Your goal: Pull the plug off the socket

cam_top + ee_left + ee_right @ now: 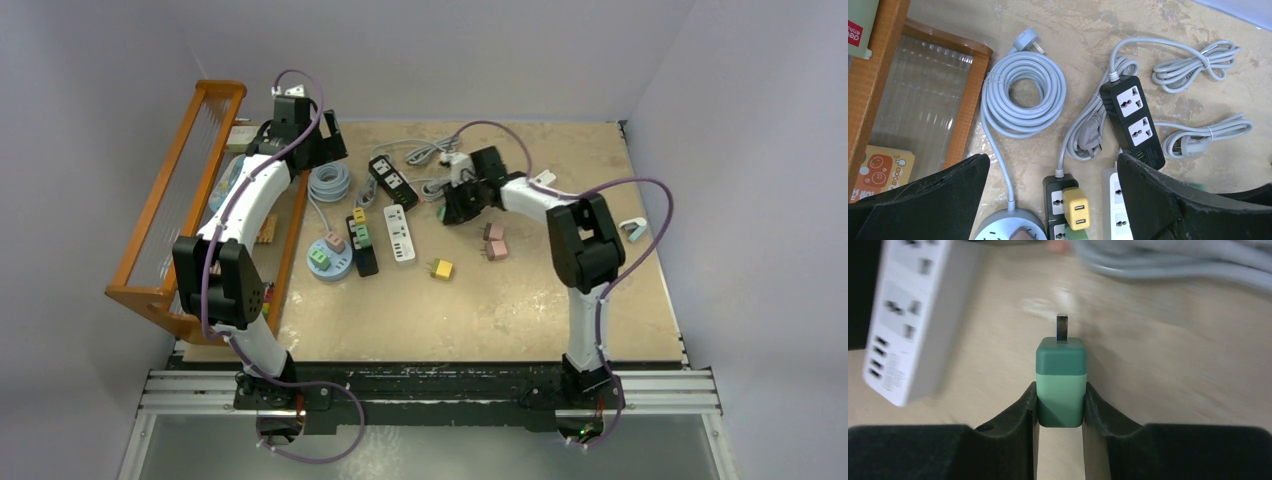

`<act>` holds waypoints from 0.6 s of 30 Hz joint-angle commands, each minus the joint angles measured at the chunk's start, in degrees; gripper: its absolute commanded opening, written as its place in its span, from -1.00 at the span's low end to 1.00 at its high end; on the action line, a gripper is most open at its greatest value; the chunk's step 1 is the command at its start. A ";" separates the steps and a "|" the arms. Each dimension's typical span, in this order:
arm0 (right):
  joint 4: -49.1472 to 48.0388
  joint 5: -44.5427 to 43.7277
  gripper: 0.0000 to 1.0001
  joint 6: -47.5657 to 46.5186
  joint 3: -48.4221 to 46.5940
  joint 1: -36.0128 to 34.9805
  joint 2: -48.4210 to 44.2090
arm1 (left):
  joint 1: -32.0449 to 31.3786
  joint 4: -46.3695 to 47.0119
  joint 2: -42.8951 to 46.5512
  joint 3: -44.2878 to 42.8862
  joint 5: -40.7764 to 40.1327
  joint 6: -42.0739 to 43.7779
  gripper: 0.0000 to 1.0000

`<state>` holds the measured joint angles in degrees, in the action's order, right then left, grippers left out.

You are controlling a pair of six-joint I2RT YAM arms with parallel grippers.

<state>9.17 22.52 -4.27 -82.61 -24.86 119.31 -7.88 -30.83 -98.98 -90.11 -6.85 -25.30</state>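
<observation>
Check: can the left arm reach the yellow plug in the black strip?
Likely yes: its fingers stand open, and the yellow plug shows between them with nothing over it. The white strip lies close beside.

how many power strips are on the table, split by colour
black power strip: 2
white power strip: 1
round grey power strip: 1
total: 4

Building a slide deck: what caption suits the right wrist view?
Right tool clamps a green plug, prong exposed, beside a white power strip.
</observation>
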 commanded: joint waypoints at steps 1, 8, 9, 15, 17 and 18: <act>3.95 3.58 -1.00 -6.17 -5.30 13.02 -5.63 | 0.57 2.29 2.56 -0.83 -1.67 0.94 1.00; 18.79 3.20 -1.00 -21.91 -16.25 16.67 0.27 | 0.58 2.56 3.49 -0.31 -2.97 1.25 1.00; 18.97 4.32 -1.00 -22.72 -16.23 17.14 0.34 | 0.58 2.73 3.64 -0.19 -2.70 1.22 1.00; 20.81 7.20 -1.00 -30.20 -12.51 18.45 -0.42 | 0.58 3.09 4.54 0.23 -3.08 1.39 1.00; 23.14 8.10 -1.00 -32.04 -13.03 18.85 0.46 | 0.58 3.28 5.26 0.52 -3.72 1.72 1.00; 23.97 8.63 -1.00 -32.66 -13.17 18.95 0.89 | 0.58 3.39 5.40 0.65 -3.96 1.82 1.00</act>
<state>27.83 27.27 -30.30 -95.44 -6.87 119.24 -7.88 -30.70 -97.41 -90.06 -9.08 -24.86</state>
